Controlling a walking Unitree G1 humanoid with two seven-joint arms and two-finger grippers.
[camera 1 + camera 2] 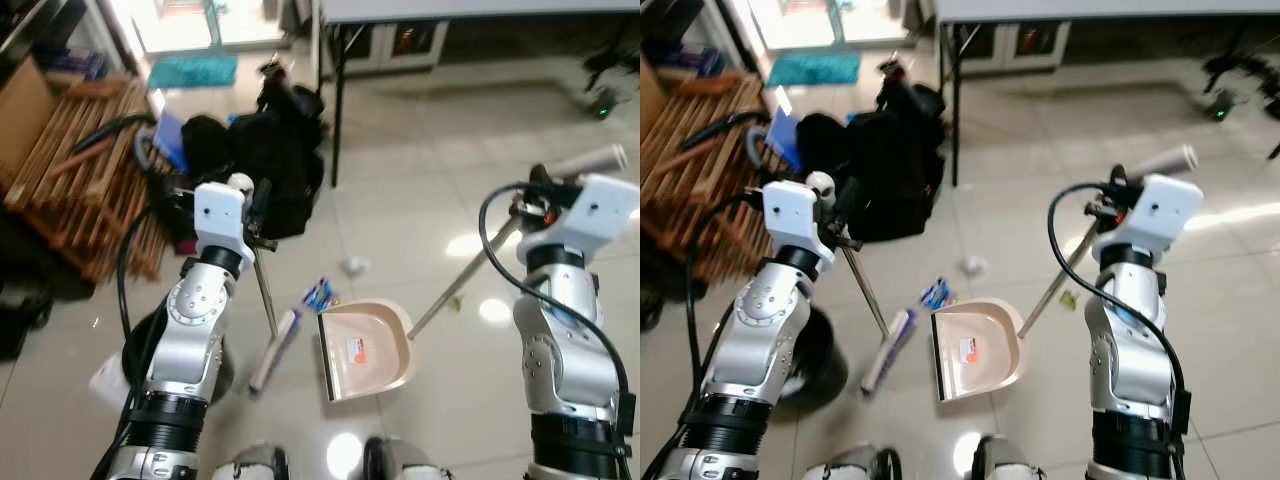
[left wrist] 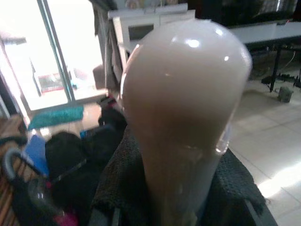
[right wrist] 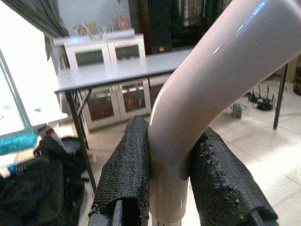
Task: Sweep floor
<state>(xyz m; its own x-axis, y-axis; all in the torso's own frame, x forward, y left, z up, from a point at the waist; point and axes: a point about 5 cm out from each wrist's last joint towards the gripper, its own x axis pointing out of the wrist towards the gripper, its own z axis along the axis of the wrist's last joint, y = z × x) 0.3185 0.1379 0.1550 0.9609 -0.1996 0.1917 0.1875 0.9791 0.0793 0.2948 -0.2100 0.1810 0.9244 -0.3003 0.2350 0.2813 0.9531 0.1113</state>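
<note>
Beside the dustpan (image 1: pixel 365 350) on the tiled floor (image 1: pixel 420 180), the left gripper (image 2: pixel 160 197) clamps the broom (image 1: pixel 272 345) handle, while the right gripper (image 3: pixel 171 188) clamps the dustpan's handle.

floor (image 1: pixel 420 170): glossy tile | in front of me: beige dustpan (image 1: pixel 365 350), broom head (image 1: pixel 274 350), blue wrapper (image 1: pixel 318 294), crumpled scrap (image 1: pixel 354 266) | black bags (image 1: pixel 265 150) by table leg (image 1: pixel 338 110)

No text, brand or number can be read. An orange-and-white label (image 1: pixel 356 349) is seen inside the dustpan (image 1: pixel 385 325), and printing on a blue wrapper (image 1: pixel 318 294), both too blurred.
</note>
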